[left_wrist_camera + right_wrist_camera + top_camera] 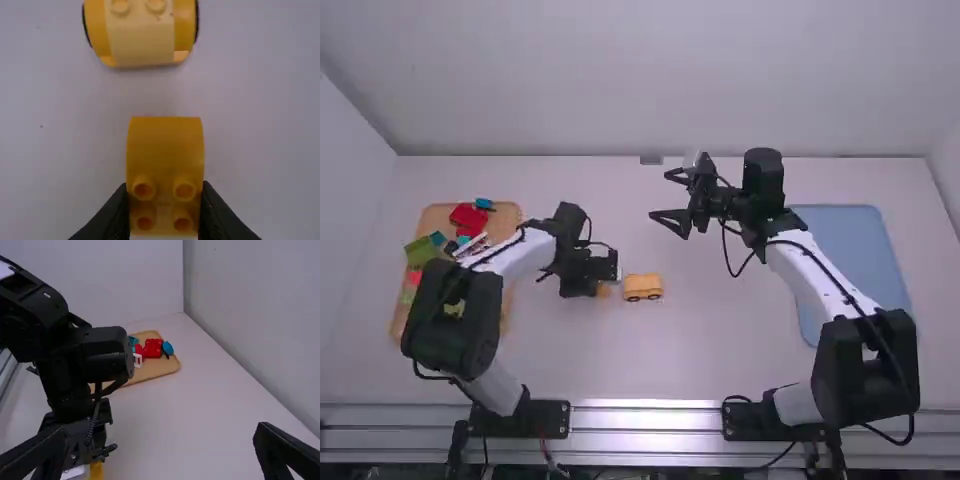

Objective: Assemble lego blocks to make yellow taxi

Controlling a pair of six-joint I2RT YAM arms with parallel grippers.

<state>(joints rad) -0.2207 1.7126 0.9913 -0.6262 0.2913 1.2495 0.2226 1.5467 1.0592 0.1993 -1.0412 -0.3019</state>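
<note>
studs on block, left wrist view, wheeled car, high view

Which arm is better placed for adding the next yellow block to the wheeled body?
Probably the left: the left gripper holds a yellow block near the wheeled body, while the right gripper is open and farther away.

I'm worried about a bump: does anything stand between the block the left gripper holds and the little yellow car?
Nothing visible does: between the block, pinched in the left gripper, and the car there is just bare table.
</note>
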